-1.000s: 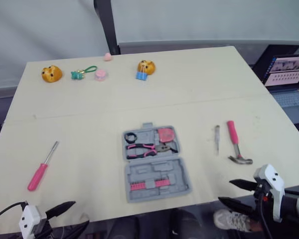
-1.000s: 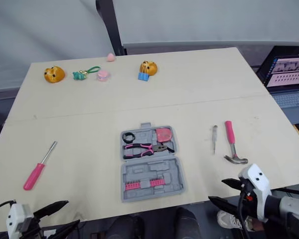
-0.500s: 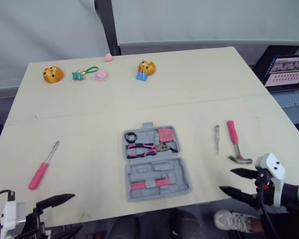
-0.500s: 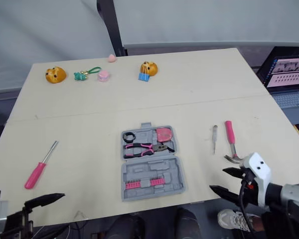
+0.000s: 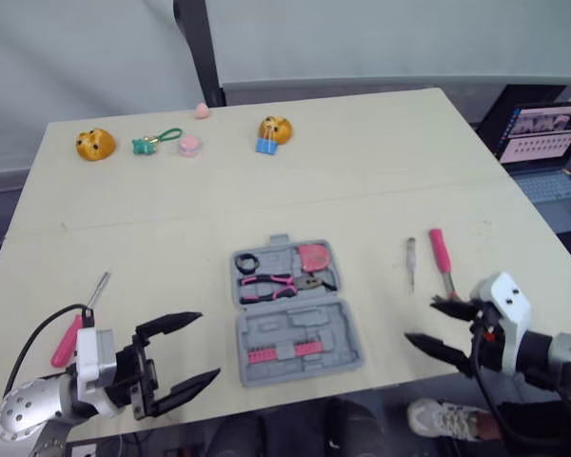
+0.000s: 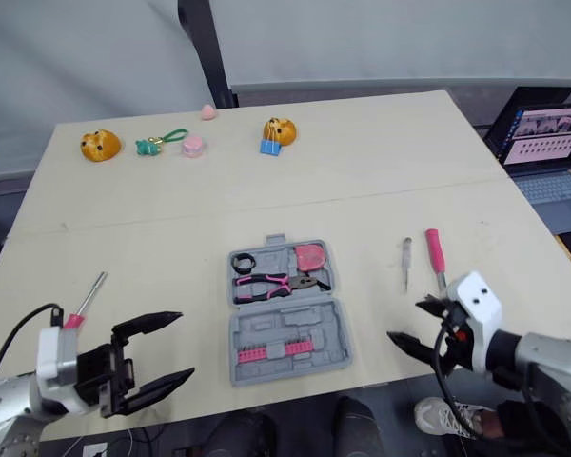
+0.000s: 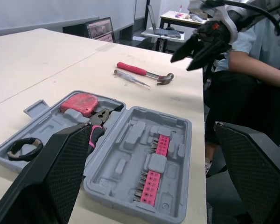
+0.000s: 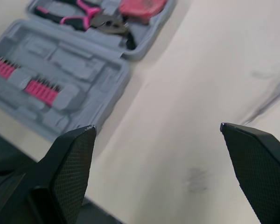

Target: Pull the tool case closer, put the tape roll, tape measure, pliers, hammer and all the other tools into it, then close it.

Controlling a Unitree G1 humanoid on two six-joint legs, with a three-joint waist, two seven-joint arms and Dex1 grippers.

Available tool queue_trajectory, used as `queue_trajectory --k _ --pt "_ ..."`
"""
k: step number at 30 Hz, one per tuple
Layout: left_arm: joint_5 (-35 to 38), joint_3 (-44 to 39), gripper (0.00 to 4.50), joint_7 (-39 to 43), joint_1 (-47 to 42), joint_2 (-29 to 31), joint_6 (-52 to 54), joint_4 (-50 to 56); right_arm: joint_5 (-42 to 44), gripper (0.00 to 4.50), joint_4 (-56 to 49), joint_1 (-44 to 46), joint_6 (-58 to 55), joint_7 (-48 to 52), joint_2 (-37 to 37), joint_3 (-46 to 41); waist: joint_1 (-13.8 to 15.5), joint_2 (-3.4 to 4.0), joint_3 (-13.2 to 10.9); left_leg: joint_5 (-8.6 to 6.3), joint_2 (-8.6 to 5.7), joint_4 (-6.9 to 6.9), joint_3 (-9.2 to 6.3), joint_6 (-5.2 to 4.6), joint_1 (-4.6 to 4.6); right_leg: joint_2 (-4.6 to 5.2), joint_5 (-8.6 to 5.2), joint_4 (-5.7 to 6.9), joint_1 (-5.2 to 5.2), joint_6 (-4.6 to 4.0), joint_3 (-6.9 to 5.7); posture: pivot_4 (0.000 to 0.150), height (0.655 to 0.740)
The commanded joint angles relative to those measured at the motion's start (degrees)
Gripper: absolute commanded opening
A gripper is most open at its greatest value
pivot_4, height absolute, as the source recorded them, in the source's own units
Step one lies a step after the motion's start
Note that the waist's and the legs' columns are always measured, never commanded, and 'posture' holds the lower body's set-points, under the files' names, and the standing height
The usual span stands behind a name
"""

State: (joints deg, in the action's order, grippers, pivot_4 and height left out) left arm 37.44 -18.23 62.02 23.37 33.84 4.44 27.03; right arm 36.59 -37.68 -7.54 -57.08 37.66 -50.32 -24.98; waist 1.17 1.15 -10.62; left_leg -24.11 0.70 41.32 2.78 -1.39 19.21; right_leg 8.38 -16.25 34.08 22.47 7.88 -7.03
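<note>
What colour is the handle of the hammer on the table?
Pink. The hammer shows its handle best in the left wrist view.

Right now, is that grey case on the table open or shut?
Open. The tool case lies spread flat, both halves facing up, with the pliers, tape roll and tape measure showing in its far half.

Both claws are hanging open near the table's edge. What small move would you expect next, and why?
Probably the right gripper should reach forward and close on the thin clear screwdriver. The gripper is open and empty, and the screwdriver lies just ahead of it on the table, outside the open case. The case already holds the pliers, so the screwdriver looks like the nearest tool left to pack.
</note>
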Motion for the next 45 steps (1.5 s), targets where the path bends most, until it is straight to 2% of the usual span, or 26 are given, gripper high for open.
queue_trajectory --k 1,4,8,16,31,45 --pt "0.3 0.5 4.5 -0.8 -0.1 0.5 0.8 1.8 -1.8 4.49 0.4 5.4 -8.2 -9.4 0.9 0.3 0.0 0.0 0.0 0.01 0.01 0.0 0.0 0.01 0.0 0.0 0.0 0.0 0.01 -0.01 0.0 0.15 0.7155" --pt "-0.1 0.3 4.5 -0.7 -0.3 1.0 0.7 0.9 -2.0 4.49 2.0 13.9 -16.5 -16.5 6.0 3.0 0.0 -0.02 0.0 0.02 0.04 -0.02 0.0 0.05 0.02 -0.03 -0.03 0.04 0.08 -0.06 0.0 0.15 0.7155" --pt "-0.8 0.9 4.5 -1.5 -1.1 1.2 0.9 0.9 -5.5 4.49 7.6 22.0 -21.3 -22.8 12.1 7.3 -0.2 0.02 0.0 0.03 0.02 -0.04 0.04 0.06 0.09 -0.02 -0.03 0.27 0.17 -0.07 0.04 0.15 0.7155" --pt "-2.1 1.3 4.5 -3.9 -0.9 1.1 1.0 2.7 -13.4 4.49 19.5 30.6 -19.4 -30.9 20.9 9.3 -0.2 0.03 0.0 0.04 -0.13 -0.05 0.08 0.05 0.21 -0.06 -0.03 0.29 0.26 -0.06 0.0 0.15 0.7155" --pt "-3.0 1.0 4.5 -7.3 0.8 1.4 1.6 5.7 -21.1 4.49 36.6 37.1 -7.6 -31.4 26.4 14.5 -1.5 0.04 0.0 0.09 -0.09 -0.07 0.22 0.15 0.18 -0.21 -0.03 0.36 0.34 -0.06 0.09 0.15 0.7155" --pt "-3.2 -0.3 4.5 -7.1 1.6 1.8 1.0 5.2 -24.4 4.49 41.6 38.2 -3.4 -31.2 28.4 15.7 -1.6 0.05 0.0 0.09 -0.01 -0.08 0.22 0.16 0.18 -0.25 -0.04 0.36 0.34 -0.06 0.14 0.15 0.7155"
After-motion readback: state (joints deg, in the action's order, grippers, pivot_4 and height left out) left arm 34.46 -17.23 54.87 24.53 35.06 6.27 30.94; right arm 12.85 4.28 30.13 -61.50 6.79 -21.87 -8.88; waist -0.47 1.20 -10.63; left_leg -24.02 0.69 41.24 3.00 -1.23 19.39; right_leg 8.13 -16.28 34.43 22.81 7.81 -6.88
